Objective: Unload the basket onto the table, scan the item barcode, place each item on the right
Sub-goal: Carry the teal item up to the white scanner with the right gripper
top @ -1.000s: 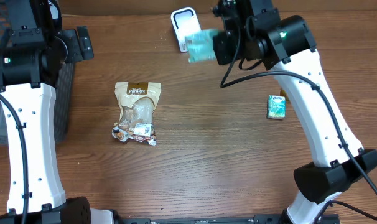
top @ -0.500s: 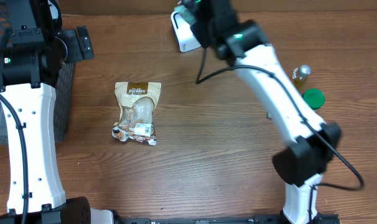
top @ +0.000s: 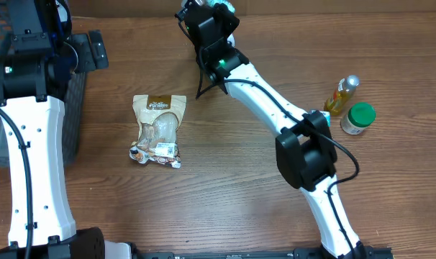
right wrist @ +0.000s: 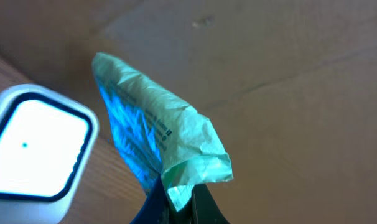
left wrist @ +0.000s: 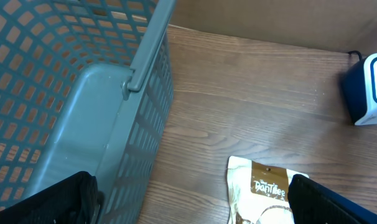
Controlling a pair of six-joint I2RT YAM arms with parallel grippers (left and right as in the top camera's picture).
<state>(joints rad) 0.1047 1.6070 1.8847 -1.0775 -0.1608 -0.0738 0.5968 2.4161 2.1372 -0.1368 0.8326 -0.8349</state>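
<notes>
While the right arm is stretched across to the far edge of the desk [top: 232, 201], the right gripper [right wrist: 176, 206] is pinched tight on the lower corner of a green plastic packet [right wrist: 154, 146]. The packet stands up from the jaws, crumpled, with dark print along one face. In the right wrist view the white-faced scanner [right wrist: 33, 149] sits to the left of the packet, near it but apart. Whether a barcode faces the scanner cannot be told.

Left gripper [left wrist: 188, 193]: fingers [left wrist: 51, 199] spread wide, nothing between them, hanging above the desk beside a grey mesh basket [left wrist: 83, 93]. A tan treat pouch [top: 158, 129] lies flat on the desk, well apart from the scanner.

Right side of the desk — a yellow bottle [top: 342, 95] stands upright, and just beside it is a jar with a green lid [top: 358, 117].
</notes>
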